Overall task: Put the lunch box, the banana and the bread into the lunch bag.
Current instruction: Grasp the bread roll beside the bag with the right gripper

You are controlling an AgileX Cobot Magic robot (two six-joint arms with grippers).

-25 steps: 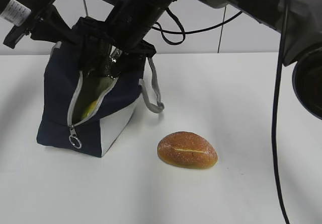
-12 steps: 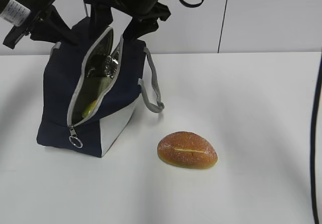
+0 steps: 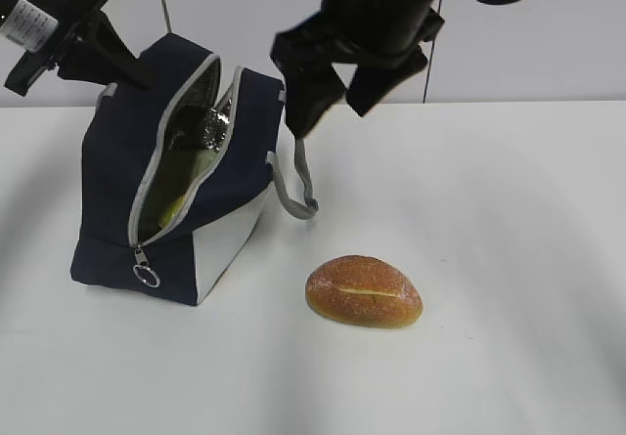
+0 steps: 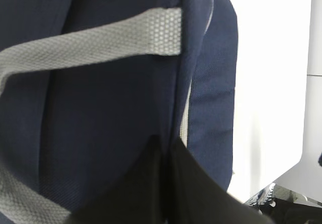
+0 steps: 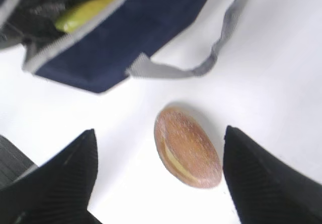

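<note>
The navy lunch bag (image 3: pixel 112 200) stands at the left with its zipper open. A strip of yellow banana (image 3: pixel 172 210) shows inside it, also seen in the right wrist view as the banana (image 5: pixel 83 12). My left gripper (image 4: pixel 168 156) is shut on the lunch bag's (image 4: pixel 100 108) fabric beside the zipper edge, at the bag's upper left (image 3: pixel 125 71). The bread (image 3: pixel 364 291) lies on the table right of the bag. My right gripper (image 3: pixel 333 103) hangs open above the table, and the bread (image 5: pixel 187 147) lies far below between its fingers (image 5: pixel 261 178). I cannot make out the lunch box.
A grey webbing handle (image 3: pixel 293 186) droops from the bag's right side toward the bread, the same handle (image 5: pixel 201 68) showing in the right wrist view. White tabletop (image 3: pixel 489 239) stretches to the right and front. A white wall stands behind.
My right gripper has lifted out of the bag's mouth and swung right, still open. The bag's opening now shows fully. The left gripper and the bread have not moved.
</note>
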